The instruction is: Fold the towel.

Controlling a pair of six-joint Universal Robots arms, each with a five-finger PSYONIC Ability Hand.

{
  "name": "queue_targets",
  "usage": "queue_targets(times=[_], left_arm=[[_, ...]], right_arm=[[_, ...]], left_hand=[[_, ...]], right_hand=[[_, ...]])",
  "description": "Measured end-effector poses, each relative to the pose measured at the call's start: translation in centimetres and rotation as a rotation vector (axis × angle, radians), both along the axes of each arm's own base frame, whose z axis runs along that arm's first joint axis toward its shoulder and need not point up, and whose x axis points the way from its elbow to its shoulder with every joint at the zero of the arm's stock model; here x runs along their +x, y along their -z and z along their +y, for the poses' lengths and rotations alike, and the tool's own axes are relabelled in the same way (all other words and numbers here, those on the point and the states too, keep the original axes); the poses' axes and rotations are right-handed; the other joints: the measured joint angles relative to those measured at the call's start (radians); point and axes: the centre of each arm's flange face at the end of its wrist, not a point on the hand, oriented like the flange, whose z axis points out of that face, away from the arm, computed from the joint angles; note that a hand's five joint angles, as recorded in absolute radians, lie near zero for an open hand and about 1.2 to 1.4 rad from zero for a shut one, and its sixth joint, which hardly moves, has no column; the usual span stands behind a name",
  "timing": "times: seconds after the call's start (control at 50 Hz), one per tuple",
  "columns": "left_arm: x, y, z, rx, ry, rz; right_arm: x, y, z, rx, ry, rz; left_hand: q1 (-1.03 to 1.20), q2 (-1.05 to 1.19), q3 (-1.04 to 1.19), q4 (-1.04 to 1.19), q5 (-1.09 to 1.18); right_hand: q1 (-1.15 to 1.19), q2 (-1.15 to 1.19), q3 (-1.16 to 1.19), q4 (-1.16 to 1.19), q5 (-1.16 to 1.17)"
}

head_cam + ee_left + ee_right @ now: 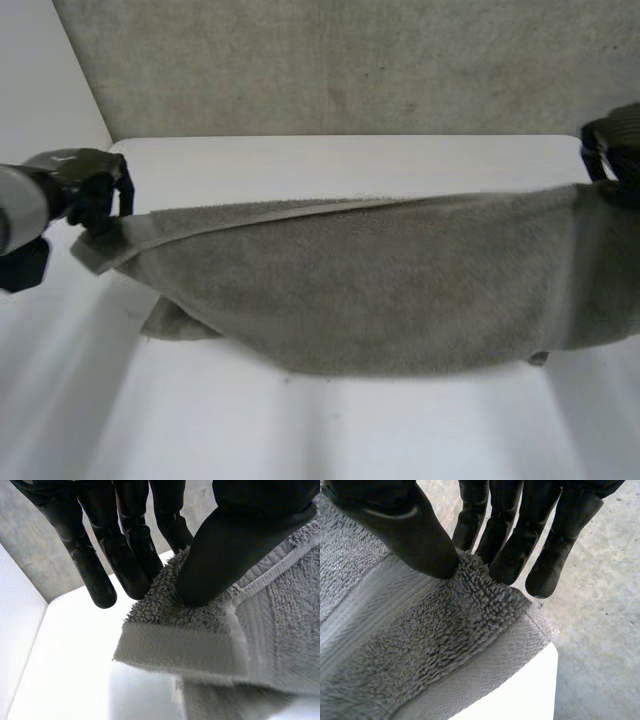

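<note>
Nearest strip of the table (300, 430) is bare. Over the table's middle the towel (380, 290) hangs as a wide sling, long axis running side to side w/ the table's width. Its belly sags toward the tabletop; near the table's left side a bit of the lower layer seems to rest on it, can't tell for sure. The top edge is pulled fairly taut btwn the two hands.

The left hand (95, 200) is over the table's left edge, clamped on the towel's end corner, w/ the thumb (225, 555) pressing the cloth by the hem band against the fingers (125, 560) behind. The right hand (410, 530) is by the table's far right corner, pinching the opposite end: thumb on one face of the pile, fingertips (505, 565) on the other. Past the table's far edge is grey floor (350, 60).

Each hand has one end and neither is nearer the middle, so the next move prob. turns on that long axis: bring the ends together across the table's width, or lay it flat first. The slack belly could bunch.
</note>
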Motion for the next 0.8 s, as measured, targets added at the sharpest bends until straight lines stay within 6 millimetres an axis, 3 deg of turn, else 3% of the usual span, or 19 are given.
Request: queue_targets(times=[0.06, 0.12, 0.2, 0.3, 0.36, 0.44, 0.5, 0.58, 0.68, 0.7, 0.8], left_arm=[[-0.7, 0.7, -2.8, -0.038, -0.002, 0.022], [-1.8, 0.0, -5.9, -0.141, -0.004, 0.081], [-3.2, -3.8, -9.4, -0.365, -0.005, 0.231], [-3.8, -9.8, -10.5, -0.619, 0.015, 0.433], [-3.8, -12.3, -10.2, -0.720, 0.032, 0.518], [-3.6, -13.3, -9.7, -0.756, 0.042, 0.568], [-3.5, -12.0, -9.4, -0.704, 0.033, 0.558], [-3.0, -7.9, -8.9, -0.562, 0.007, 0.513], [-2.7, -0.7, -7.9, -0.355, 0.009, 0.456], [-2.7, 0.0, -7.8, -0.340, 0.011, 0.453], [-2.7, 7.2, -6.7, -0.204, 0.039, 0.409]], right_arm=[[1.3, 0.3, -2.4, -0.075, -0.019, -0.004], [3.1, -0.5, -4.8, -0.215, -0.026, -0.017], [5.5, -4.2, -7.7, -0.523, 0.001, -0.092], [6.2, -8.7, -8.5, -0.799, 0.028, -0.239], [6.0, -10.1, -8.2, -0.864, 0.025, -0.312], [5.6, -10.0, -7.1, -0.844, 0.001, -0.375], [5.7, -8.7, -6.5, -0.785, -0.024, -0.376], [6.1, -4.9, -5.7, -0.651, -0.091, -0.338], [6.1, 1.9, -4.8, -0.446, -0.165, -0.264], [6.0, 2.8, -4.7, -0.423, -0.170, -0.254], [5.7, 11.0, -4.1, -0.223, -0.199, -0.131]], left_hand=[[0.000, 0.000, 0.000, 0.000, 0.000], [0.000, 0.000, 0.000, 0.001, 0.000], [0.005, 0.000, 0.000, 0.001, 0.001], [0.005, 0.000, 0.000, 0.001, 0.005], [0.005, 0.000, 0.000, 0.001, 0.005], [0.005, 0.000, 0.000, 0.002, 0.005], [0.005, 0.000, 0.000, 0.002, 0.005], [0.005, 0.001, 0.001, 0.002, 0.005], [0.005, 0.001, 0.001, 0.002, 0.005], [0.005, 0.001, 0.001, 0.002, 0.005], [0.005, 0.001, 0.001, 0.002, 0.005]], right_hand=[[0.000, 0.000, 0.000, 0.000, 0.000], [0.000, 0.000, 0.000, 0.000, 0.000], [0.002, 0.000, 0.000, 0.000, 0.000], [0.003, 0.000, 0.000, 0.000, 0.002], [0.003, 0.000, 0.000, 0.000, 0.009], [0.003, 0.010, 0.000, 0.000, 0.009], [0.003, 0.010, 0.000, 0.000, 0.009], [0.003, 0.010, 0.000, 0.000, 0.009], [0.002, 0.010, 0.000, 0.000, 0.009], [0.003, 0.010, 0.000, 0.000, 0.009], [0.003, 0.010, 0.000, 0.000, 0.009]])
